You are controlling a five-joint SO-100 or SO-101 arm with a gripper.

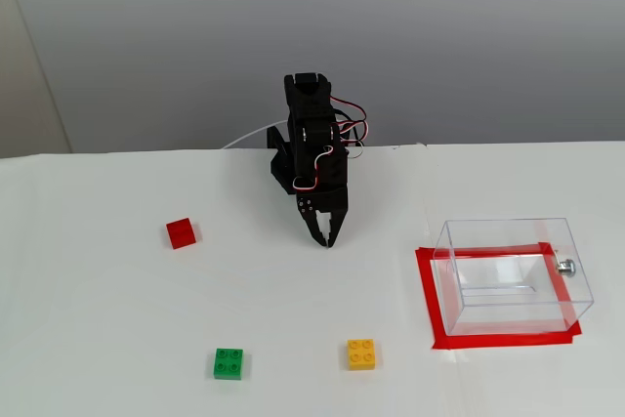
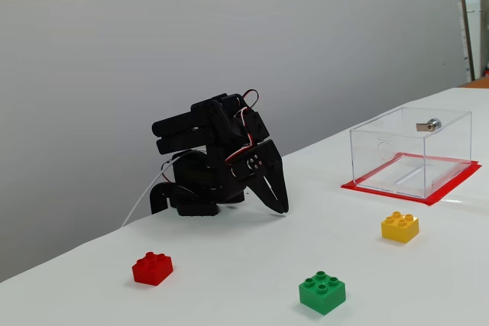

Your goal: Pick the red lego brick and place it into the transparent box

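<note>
The red lego brick (image 1: 181, 233) (image 2: 153, 268) lies alone on the white table, to the left of the arm in both fixed views. The transparent box (image 1: 512, 275) (image 2: 410, 151) stands on a red tape rectangle at the right, with a small silver knob on its side and nothing inside. My black gripper (image 1: 325, 238) (image 2: 281, 207) is folded down near the arm's base, tips close to the table, fingers together and holding nothing. It sits between the brick and the box, apart from both.
A green brick (image 1: 229, 363) (image 2: 322, 292) and a yellow brick (image 1: 361, 354) (image 2: 400, 227) lie near the table's front edge. The red tape rectangle (image 1: 426, 285) frames the box. A white cable runs behind the arm base (image 2: 191, 196).
</note>
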